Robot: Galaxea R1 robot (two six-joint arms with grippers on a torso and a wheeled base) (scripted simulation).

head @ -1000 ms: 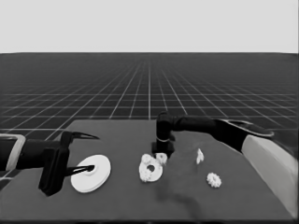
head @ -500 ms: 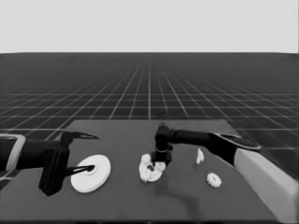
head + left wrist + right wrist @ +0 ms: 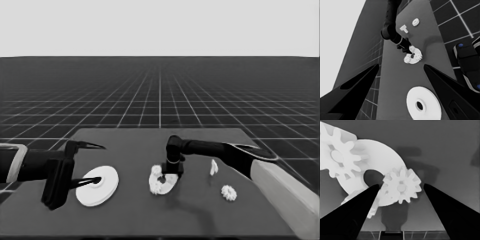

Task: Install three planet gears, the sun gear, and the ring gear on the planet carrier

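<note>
The right gripper (image 3: 171, 176) has come down onto the smaller round part (image 3: 161, 181); fingers apart, a gear (image 3: 401, 186) sits between them, seemingly released. One gear (image 3: 228, 192) waits nearby.

Smaller round part (image 3: 161, 181) lay flat mid-table, dark centre hole showing, toothed gears (image 3: 402, 185) on its face and rim. Larger round part (image 3: 98, 185) sat flat at its 9 o'clock, well apart. One lone gear (image 3: 229, 192) lay at 3 o'clock.
</note>
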